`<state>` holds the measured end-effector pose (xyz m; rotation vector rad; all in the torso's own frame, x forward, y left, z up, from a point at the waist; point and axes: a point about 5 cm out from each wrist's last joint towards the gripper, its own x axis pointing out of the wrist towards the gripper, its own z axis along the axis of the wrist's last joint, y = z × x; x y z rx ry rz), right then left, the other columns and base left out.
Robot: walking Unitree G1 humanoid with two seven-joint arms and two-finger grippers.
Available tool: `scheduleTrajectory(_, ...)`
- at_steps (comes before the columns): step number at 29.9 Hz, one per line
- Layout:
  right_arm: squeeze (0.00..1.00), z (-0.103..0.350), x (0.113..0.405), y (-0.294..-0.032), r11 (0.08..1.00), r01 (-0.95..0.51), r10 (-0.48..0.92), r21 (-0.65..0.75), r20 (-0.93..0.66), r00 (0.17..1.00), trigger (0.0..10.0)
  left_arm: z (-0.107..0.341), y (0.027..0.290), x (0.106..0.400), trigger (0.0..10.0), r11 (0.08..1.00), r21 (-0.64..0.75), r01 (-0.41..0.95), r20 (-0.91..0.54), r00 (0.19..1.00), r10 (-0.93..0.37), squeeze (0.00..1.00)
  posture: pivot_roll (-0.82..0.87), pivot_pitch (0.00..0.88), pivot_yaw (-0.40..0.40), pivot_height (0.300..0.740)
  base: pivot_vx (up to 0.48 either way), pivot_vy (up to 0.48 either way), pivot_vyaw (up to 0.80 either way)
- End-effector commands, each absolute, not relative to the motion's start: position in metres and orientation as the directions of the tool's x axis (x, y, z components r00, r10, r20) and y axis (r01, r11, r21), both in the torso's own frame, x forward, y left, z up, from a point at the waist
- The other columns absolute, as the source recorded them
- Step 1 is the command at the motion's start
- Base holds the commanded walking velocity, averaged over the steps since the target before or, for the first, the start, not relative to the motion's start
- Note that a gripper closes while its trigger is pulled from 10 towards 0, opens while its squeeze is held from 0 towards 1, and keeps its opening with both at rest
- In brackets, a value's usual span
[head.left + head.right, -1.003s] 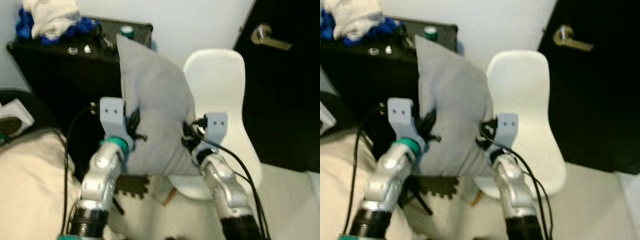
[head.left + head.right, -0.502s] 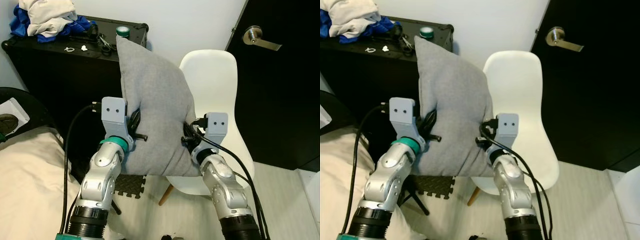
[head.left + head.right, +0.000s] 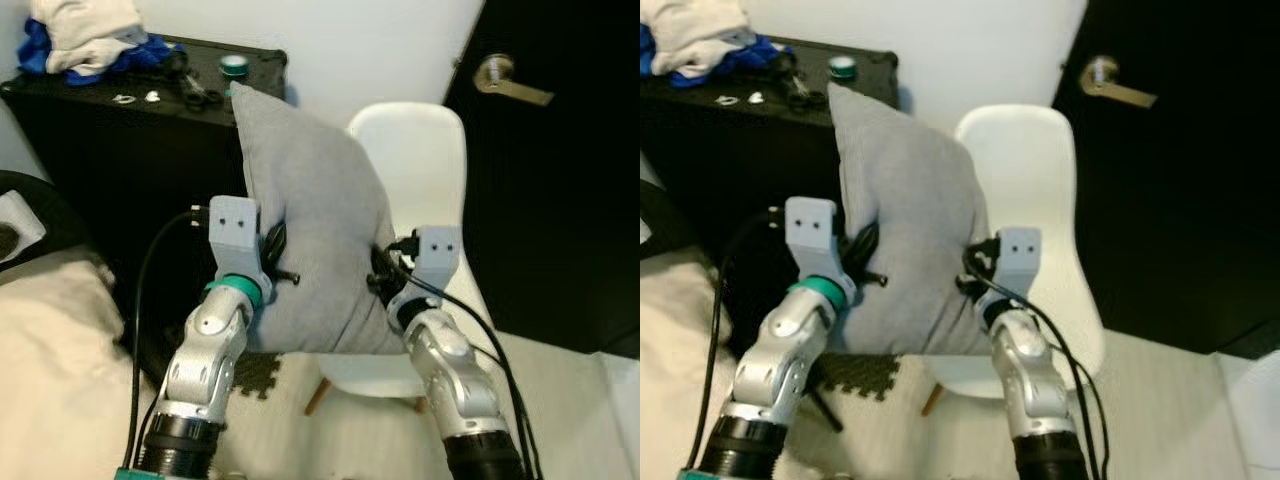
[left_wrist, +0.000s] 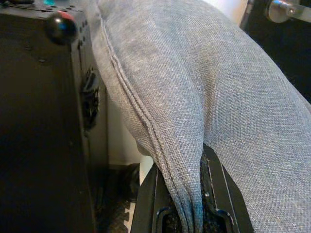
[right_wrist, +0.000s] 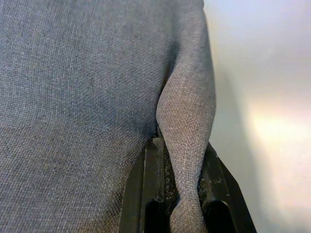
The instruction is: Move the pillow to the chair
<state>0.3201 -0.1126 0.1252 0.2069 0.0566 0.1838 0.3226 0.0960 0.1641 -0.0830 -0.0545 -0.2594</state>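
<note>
I hold a grey fabric pillow (image 3: 315,230) upright in the air between both arms. My left gripper (image 3: 272,258) is shut on the pillow's left edge; its seam (image 4: 187,194) is pinched between the black fingers (image 4: 148,204). My right gripper (image 3: 380,272) is shut on the right edge, where a fold of cloth (image 5: 187,145) sits between its fingers (image 5: 150,194). The white plastic chair (image 3: 425,160) stands just behind and to the right of the pillow, its seat (image 3: 375,378) partly hidden below the pillow.
A black cabinet (image 3: 120,160) stands at the left with blue and white cloths (image 3: 80,35), a green roll (image 3: 235,65) and small items on top. A dark door (image 3: 560,170) with a brass handle (image 3: 510,78) is at the right. A beige bed (image 3: 60,370) lies at lower left.
The camera has shifted a little; chair and door sit slightly further left and lower in view. Both grippers keep their hold on the pillow, which stays in about the same pose.
</note>
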Motion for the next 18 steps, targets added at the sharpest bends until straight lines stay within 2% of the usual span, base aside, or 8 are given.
scheduleTrajectory(1,0.00,0.1255,0.3183,-0.1099,0.961,-0.186,0.196,0.206,-0.030,0.980,10.0,0.1674,0.0954,0.3212,10.0,0.963,-0.066,0.261,0.084,0.963,-0.255,0.00,0.06,0.032,0.006,0.740,0.000,-0.337,0.00)
scheduleTrajectory(18,0.00,0.1251,0.3178,-0.1102,0.961,-0.186,0.196,0.207,-0.031,0.980,10.0,0.1663,0.0941,0.3202,10.0,0.962,-0.054,0.267,0.076,0.962,-0.263,0.00,0.06,0.032,0.007,0.740,0.000,-0.341,0.00)
